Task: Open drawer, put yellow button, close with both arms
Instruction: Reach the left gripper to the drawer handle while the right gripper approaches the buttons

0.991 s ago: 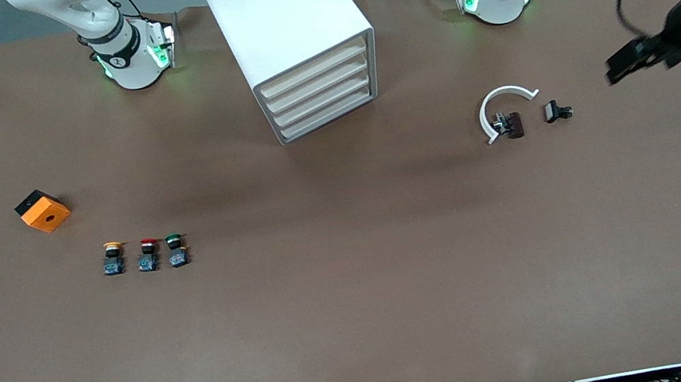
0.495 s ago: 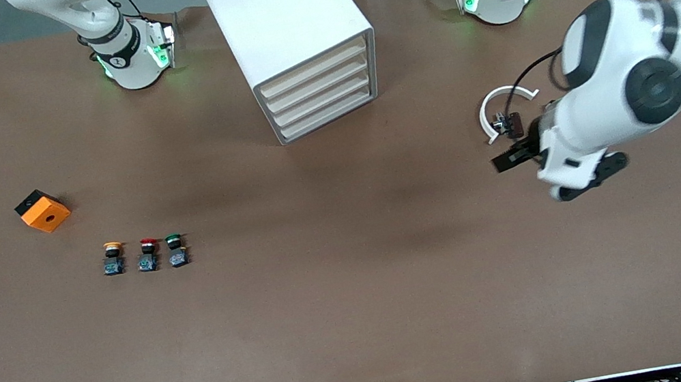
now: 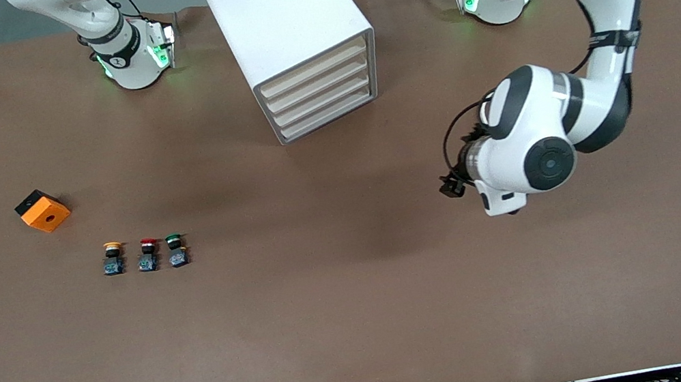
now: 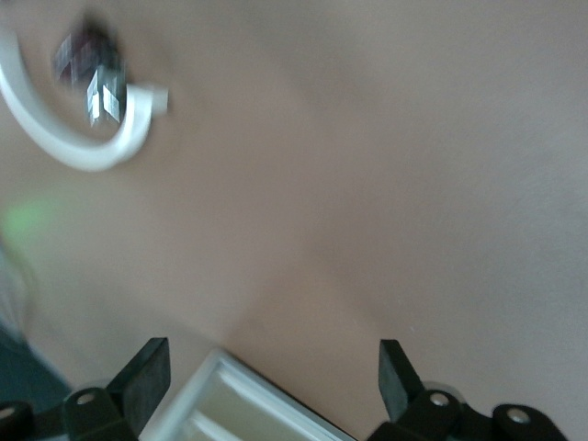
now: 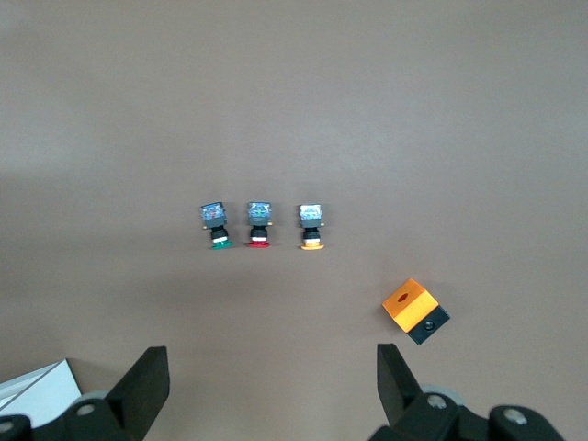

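- Left wrist view shows the left gripper (image 4: 266,381) gaping and empty over bare table near the cabinet (image 3: 291,40).
- Right gripper (image 5: 266,386), likewise spread, waits above the table's right-arm end.
- Drawer (image 3: 313,71) sits shut; yellow button (image 3: 112,257) stands untouched, so everything remains to do.

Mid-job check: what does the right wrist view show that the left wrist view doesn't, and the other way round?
Only the right wrist view: the yellow button, in a row with the red button and the green button, plus the orange block, far below the open right gripper fingers.

Only the left wrist view: the white curved piece with a small dark part at it, away from the open left gripper fingers.

Both: the brown table and a part of the white cabinet. Neither gripper holds anything.
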Controlling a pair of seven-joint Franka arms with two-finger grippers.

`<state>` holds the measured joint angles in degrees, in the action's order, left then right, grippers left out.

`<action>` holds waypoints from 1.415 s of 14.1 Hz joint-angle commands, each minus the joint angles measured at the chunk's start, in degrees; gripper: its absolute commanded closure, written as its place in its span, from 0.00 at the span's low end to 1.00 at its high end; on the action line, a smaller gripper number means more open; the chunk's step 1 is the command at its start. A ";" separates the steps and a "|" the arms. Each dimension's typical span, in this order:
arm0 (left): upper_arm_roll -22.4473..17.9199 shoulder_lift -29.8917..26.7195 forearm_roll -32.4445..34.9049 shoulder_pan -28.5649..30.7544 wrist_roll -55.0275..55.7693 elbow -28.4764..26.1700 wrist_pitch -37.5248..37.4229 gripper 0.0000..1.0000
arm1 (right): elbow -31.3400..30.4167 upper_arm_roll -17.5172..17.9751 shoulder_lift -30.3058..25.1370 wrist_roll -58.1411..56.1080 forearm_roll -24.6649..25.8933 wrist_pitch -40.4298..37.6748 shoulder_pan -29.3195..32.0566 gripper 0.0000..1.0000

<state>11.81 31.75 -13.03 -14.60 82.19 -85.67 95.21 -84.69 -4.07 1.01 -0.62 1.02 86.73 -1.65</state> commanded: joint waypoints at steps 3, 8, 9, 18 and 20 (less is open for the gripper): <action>-0.30 4.90 -9.11 -5.51 24.89 1.55 -2.39 0.00 | 0.14 0.46 4.15 -2.98 0.47 -0.51 0.77 0.00; -0.21 7.19 -20.35 -7.90 37.07 1.56 -4.32 0.00 | -13.09 0.38 7.87 -3.25 0.65 14.21 1.03 0.00; -0.29 7.36 -23.50 -7.98 39.08 1.56 -4.67 0.00 | -16.44 0.38 7.95 -3.25 0.65 18.34 0.77 0.00; -0.30 10.97 -37.15 -12.29 55.17 1.73 -12.84 0.24 | -27.89 0.38 13.75 -3.25 0.65 33.49 2.08 0.00; -0.21 10.97 -37.33 -12.64 55.80 1.64 -13.64 0.25 | -30.96 0.38 13.75 -3.34 0.65 38.13 2.44 0.00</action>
<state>11.84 41.94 -49.17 -26.85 136.14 -85.52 83.54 -112.60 -4.25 15.34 -3.29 1.04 121.13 -0.23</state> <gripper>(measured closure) 0.242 0.000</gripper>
